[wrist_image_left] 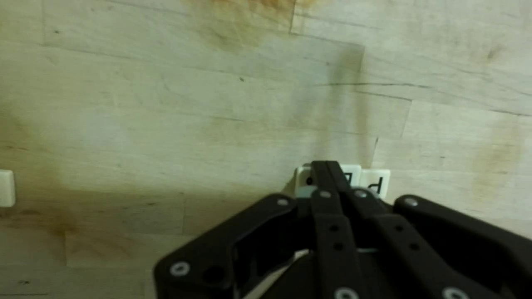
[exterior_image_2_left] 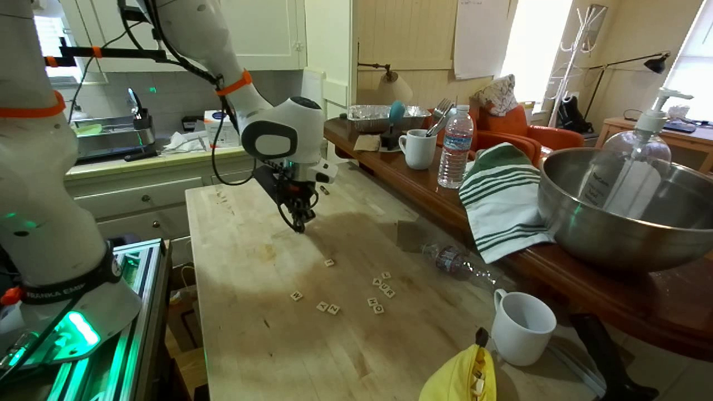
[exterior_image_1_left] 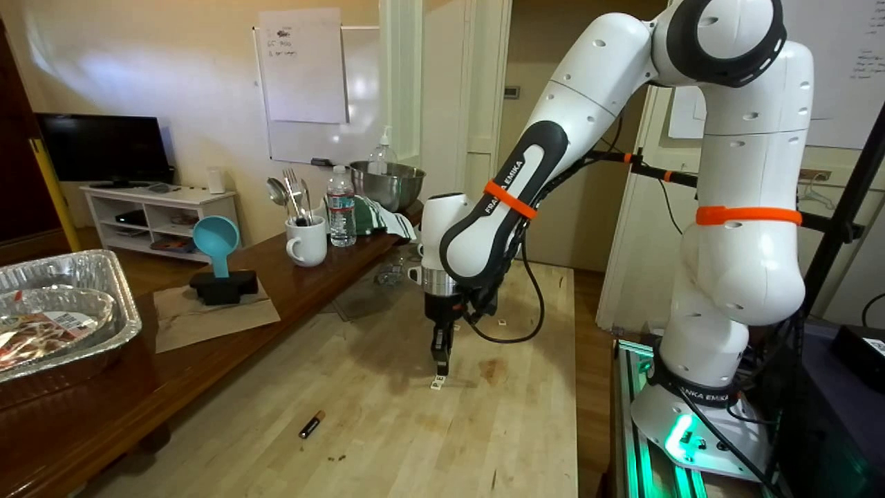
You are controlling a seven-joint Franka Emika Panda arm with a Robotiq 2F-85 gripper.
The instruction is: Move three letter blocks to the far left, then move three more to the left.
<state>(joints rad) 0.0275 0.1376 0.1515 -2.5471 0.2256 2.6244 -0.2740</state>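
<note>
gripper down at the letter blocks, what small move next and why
Probably lift the gripper straight up: it is shut with no block seen between its jaws, tips right at a close-set row of letter blocks, so a sideways move could disturb them. Other blocks lie away from this row in an exterior view, perhaps next.

In the wrist view the gripper partly hides letter tiles; another tile is cut off by the picture's left edge. In an exterior view the yellow pouch, toward the wooden surface's cropped near edge, is cut off below.
</note>
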